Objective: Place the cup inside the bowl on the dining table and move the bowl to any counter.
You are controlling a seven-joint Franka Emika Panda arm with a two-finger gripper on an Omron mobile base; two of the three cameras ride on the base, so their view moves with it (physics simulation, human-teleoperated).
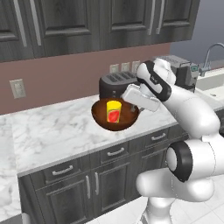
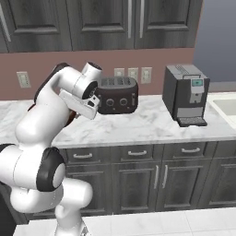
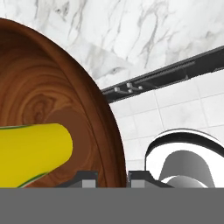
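Observation:
The dark reddish-brown wooden bowl (image 1: pixel 124 121) hangs over the front part of the marble counter (image 1: pixel 61 127), in front of the toaster. The yellow cup (image 1: pixel 113 111) with its red mark stands inside it. My gripper (image 1: pixel 132 106) is shut on the bowl's right rim. In the hand view the bowl (image 3: pixel 52 105) covers the left side, the cup (image 3: pixel 30 153) lies across its inside, and my fingertips (image 3: pixel 85 179) pinch the rim at the bottom. In the right base view my arm hides most of the bowl. The dining table is out of view.
A black toaster (image 1: pixel 114 82) stands right behind the bowl, also seen in the right base view (image 2: pixel 116 94). A coffee machine (image 2: pixel 185 94) sits further right, then a sink (image 2: pixel 226 106) with a faucet (image 1: pixel 209 54). Left of the bowl the counter is bare marble. Dark cabinets hang overhead.

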